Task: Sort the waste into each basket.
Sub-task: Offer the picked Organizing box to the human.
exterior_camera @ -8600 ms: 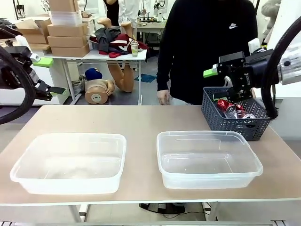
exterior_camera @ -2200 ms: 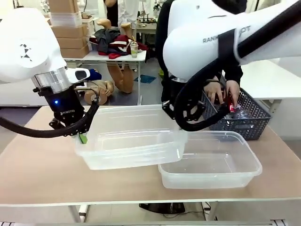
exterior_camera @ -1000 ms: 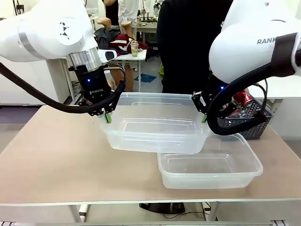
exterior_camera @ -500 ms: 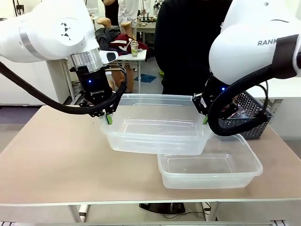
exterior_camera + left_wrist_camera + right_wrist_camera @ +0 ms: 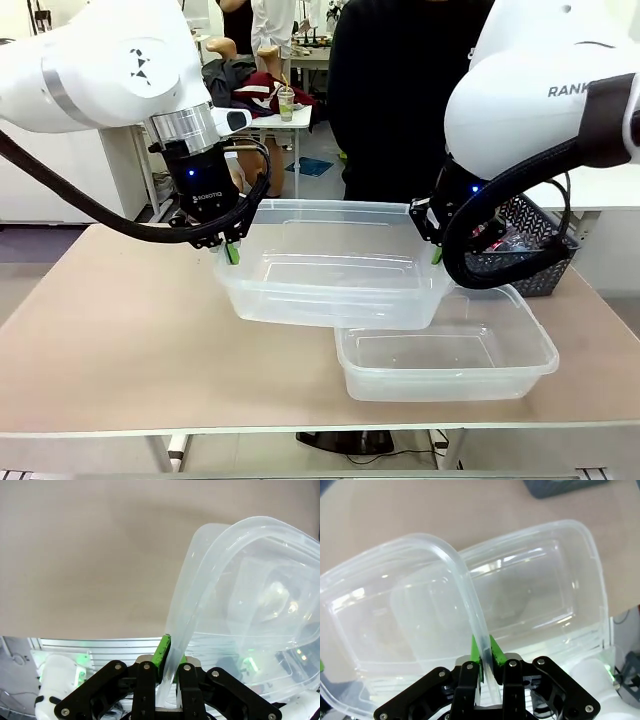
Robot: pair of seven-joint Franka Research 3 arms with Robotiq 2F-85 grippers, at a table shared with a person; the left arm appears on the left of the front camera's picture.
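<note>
1. Baskets are seen as two see-through tubs, and the upper basket (image 5: 330, 300) is held in the air between the two claws, roughly level and with nothing in it.
2. Its rim is pinched at one short end by the left claw (image 5: 229, 248). In the left wrist view the green pads are pressed together on the lip, one on each side of the wall.
3. The opposite short end is pinched in the same way by the right claw (image 5: 433, 250), whose pads are closed on the thin rim, with the tub's inside lying to one side of the fingers.
4. Below the right claw, the lower basket (image 5: 520, 375) rests on the table (image 5: 120, 330), also with nothing in it. It is partly overlapped by the held tub, and whether the two touch cannot be told.
5. Beyond the right claw, toward the far edge of the table, a dark lattice basket (image 5: 545, 268) is seen behind the arm's black cable. Its contents are partly hidden red and silver cans.
6. Beyond both claws, at the far side of the table, a person (image 5: 390, 100) in a black top is standing.
</note>
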